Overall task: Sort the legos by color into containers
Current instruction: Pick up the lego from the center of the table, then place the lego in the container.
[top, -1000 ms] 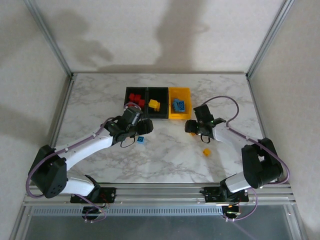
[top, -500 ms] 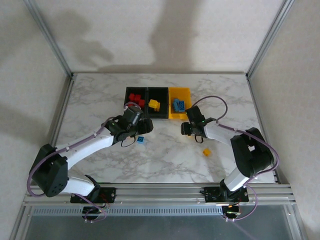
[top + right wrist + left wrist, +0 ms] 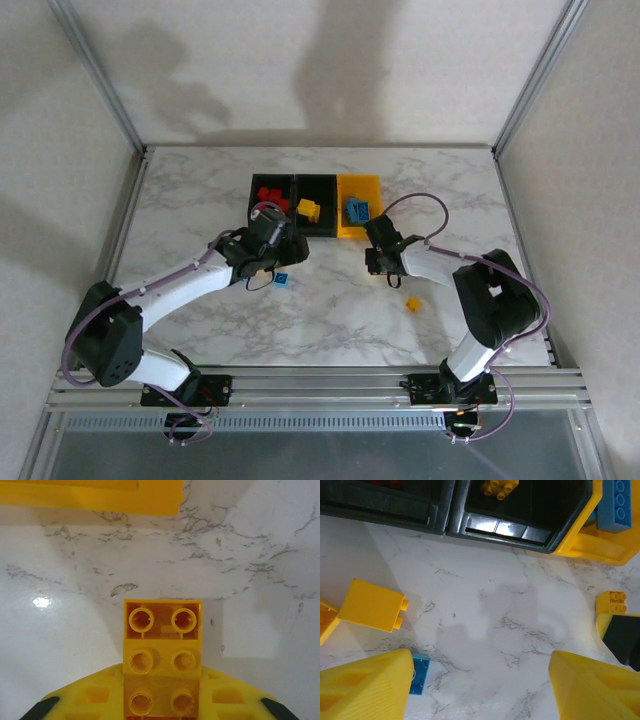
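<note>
Three bins stand in a row: a black bin (image 3: 270,183) with red legos (image 3: 268,196), a black bin (image 3: 316,228) with a yellow lego (image 3: 308,209), and a yellow bin (image 3: 359,232) with blue legos (image 3: 358,209). My right gripper (image 3: 377,262) (image 3: 162,680) is shut on a yellow lego (image 3: 162,645), low over the table just in front of the yellow bin. My left gripper (image 3: 280,250) (image 3: 480,665) is open over bare table in front of the black bins. A blue lego (image 3: 420,676) (image 3: 282,280) lies by its left finger (image 3: 365,685), and a yellow lego (image 3: 372,605) lies further left.
Another yellow lego (image 3: 413,304) lies loose on the marble table (image 3: 200,200) to the right of centre. Metal frame posts (image 3: 100,75) stand at the back corners. The left wrist view catches the right gripper's held lego (image 3: 611,601) at its right edge.
My right gripper has slid left along the front of the yellow bin. My left gripper has barely moved.
</note>
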You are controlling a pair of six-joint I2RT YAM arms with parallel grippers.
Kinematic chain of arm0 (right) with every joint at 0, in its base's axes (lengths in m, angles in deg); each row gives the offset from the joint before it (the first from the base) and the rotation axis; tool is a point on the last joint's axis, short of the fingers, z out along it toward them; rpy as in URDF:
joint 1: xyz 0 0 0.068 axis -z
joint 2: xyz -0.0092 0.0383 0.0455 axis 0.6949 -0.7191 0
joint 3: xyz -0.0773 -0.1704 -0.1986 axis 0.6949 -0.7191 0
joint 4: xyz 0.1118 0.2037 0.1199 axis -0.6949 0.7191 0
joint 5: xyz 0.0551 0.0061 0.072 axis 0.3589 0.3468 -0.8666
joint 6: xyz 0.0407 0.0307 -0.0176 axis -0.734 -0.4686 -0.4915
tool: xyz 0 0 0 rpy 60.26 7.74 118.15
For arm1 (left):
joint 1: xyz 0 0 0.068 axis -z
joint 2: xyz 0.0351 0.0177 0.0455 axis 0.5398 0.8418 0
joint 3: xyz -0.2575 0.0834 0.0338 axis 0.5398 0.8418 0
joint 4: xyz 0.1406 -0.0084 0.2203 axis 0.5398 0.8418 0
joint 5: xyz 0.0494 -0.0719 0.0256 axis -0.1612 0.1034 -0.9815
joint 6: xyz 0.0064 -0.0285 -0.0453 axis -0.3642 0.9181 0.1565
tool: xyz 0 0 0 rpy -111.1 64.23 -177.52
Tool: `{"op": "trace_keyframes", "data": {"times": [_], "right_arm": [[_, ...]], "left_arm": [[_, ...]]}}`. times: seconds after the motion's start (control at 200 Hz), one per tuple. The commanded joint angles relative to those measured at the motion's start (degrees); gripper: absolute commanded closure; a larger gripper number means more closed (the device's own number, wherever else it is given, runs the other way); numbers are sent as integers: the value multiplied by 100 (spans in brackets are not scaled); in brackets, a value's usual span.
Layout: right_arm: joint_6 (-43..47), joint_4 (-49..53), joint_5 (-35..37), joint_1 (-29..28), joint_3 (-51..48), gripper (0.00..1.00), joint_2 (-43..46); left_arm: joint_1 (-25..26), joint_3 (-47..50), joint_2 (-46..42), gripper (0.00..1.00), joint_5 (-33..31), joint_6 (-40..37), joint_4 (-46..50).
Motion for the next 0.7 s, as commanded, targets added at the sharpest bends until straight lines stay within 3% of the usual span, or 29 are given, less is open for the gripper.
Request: {"op": "trace_keyframes", "data": {"times": [0.0,0.09,0.255,0.696], "right_arm": [[-153,499,202,-194,329,81,456],[-221,682,113,-296,546,81,776],[-194,921,-311,-317,1504,81,694],[-58,1519,-1104,-348,5276,79,-2326]], "left_arm": [[47,21,-353,28,-614,254,118],[-7,152,-596,28,-988,397,102],[-153,270,-910,28,-944,509,-36],[-246,657,-1584,28,-932,668,183]]}}
